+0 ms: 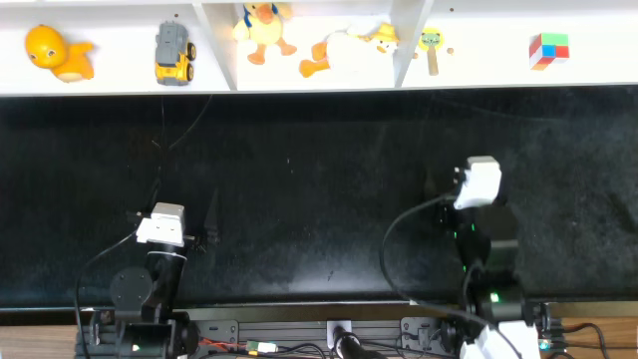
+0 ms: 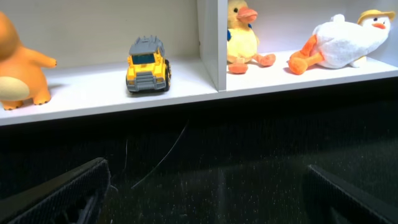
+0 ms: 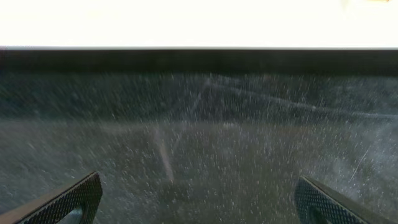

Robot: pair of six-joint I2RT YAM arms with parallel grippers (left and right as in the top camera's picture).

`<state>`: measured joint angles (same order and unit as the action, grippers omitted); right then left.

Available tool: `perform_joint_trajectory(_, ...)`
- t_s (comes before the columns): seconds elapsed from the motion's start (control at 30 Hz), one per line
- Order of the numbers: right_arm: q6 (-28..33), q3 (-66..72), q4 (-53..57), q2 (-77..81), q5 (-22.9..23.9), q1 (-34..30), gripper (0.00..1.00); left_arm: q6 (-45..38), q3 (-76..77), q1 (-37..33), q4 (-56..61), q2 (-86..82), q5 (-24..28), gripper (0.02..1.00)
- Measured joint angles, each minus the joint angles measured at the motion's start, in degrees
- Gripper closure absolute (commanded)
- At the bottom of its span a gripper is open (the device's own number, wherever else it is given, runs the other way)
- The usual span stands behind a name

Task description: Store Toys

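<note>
Top view: your toy truck (image 1: pixel 173 55), plush duck (image 1: pixel 264 28) and cube (image 1: pixel 548 49) sit inside the shelf (image 1: pixel 319 92).
Left wrist view: left gripper (image 2: pixel 208 186), jaws spread, faces the shelf.
Right wrist view: right gripper (image 3: pixel 199 193), jaws spread, near the shelf.

The tabletop (image 1: pixel 319 199) is black, flecked with pale specks and faint scratches. The shelf (image 1: pixel 299 85) is white. Its toys: an orange toy (image 1: pixel 58 52) with a cream belly; a yellow truck (image 1: pixel 173 53) with a grey roof and black wheels; a yellow duck (image 1: pixel 263 30) with orange beak and feet; a white duck (image 1: pixel 344 50) — orange feet, yellow hat; a green-and-yellow toy (image 1: pixel 432 42); a cube (image 1: pixel 548 50) in red, green and white. The left claw (image 2: pixel 211 199) and right claw (image 3: pixel 199 202) are black.
</note>
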<state>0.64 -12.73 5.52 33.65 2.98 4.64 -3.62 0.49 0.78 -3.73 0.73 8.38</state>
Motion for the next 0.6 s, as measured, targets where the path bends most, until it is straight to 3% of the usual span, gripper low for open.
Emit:
perform_joint_trajectory(0.33,-1.8,11.6,-1.1,-18.9,-0.2,0.0,0.007,0.0,0.0,0.0,0.0,0.0,0.0,0.020)
perform_joint_trajectory(0.6,-2.0,11.7,-0.9,-29.3,-0.7,0.0,0.007,0.0,0.0,0.0,0.0,0.0,0.0,0.020)
